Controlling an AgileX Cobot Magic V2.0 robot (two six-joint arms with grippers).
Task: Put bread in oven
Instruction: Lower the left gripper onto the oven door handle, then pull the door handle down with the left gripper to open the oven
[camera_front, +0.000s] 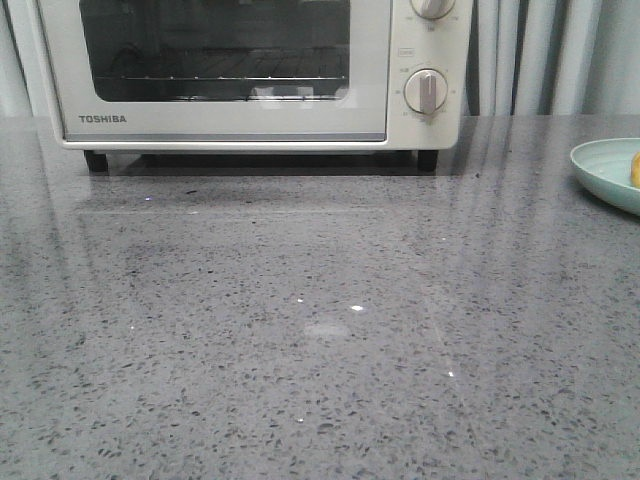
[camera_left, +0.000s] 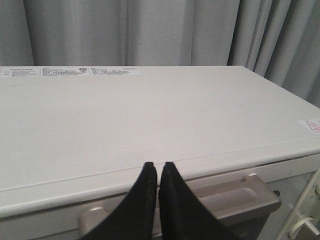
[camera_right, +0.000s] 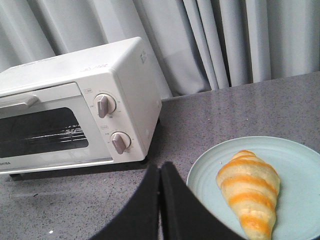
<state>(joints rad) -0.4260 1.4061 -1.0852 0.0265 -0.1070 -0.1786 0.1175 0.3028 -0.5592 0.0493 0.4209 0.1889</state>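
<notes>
Left gripper (camera_left: 159, 172) pinched narrow, empty, poised above oven (camera_left: 150, 130) handle (camera_left: 235, 197), likely to pull door, which looks closed. Right gripper (camera_right: 160, 175) also narrow, empty, beside plate (camera_right: 300, 165), near bread (camera_right: 248, 192) lying there, well apart from oven on bench (camera_front: 300, 350).

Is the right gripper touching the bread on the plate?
Apart. In the right wrist view the shut right gripper hangs beside the bread, with pale green plate showing between them.
</notes>
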